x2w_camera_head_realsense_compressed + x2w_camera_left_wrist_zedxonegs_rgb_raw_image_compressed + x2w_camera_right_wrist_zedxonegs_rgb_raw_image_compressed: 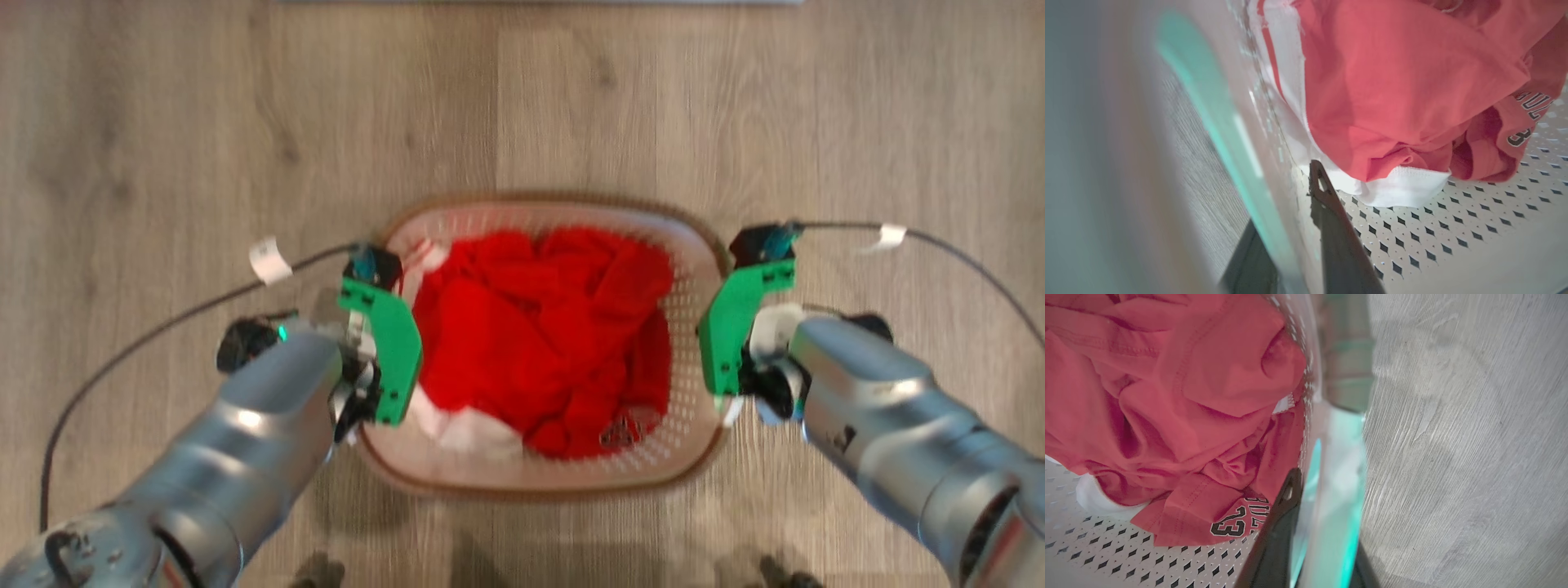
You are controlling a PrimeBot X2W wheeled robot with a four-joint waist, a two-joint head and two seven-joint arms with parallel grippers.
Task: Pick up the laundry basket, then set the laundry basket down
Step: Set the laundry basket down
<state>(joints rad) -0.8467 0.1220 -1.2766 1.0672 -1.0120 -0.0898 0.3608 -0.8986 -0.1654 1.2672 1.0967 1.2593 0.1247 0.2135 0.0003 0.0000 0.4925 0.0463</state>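
Observation:
The laundry basket, white and perforated with a brown rim, sits in the middle of the head view over the wooden floor and holds red and white clothes. My left gripper clamps its left wall. In the left wrist view one dark finger is inside the laundry basket and the other is outside the blurred wall. My right gripper clamps the right wall the same way, with its inner finger beside a red shirt. Whether the basket is off the floor I cannot tell.
Pale wood-grain floor lies all round the basket. Black cables with white tags trail from both wrists. A pale edge runs along the top of the head view, and dark parts of my base show at the bottom.

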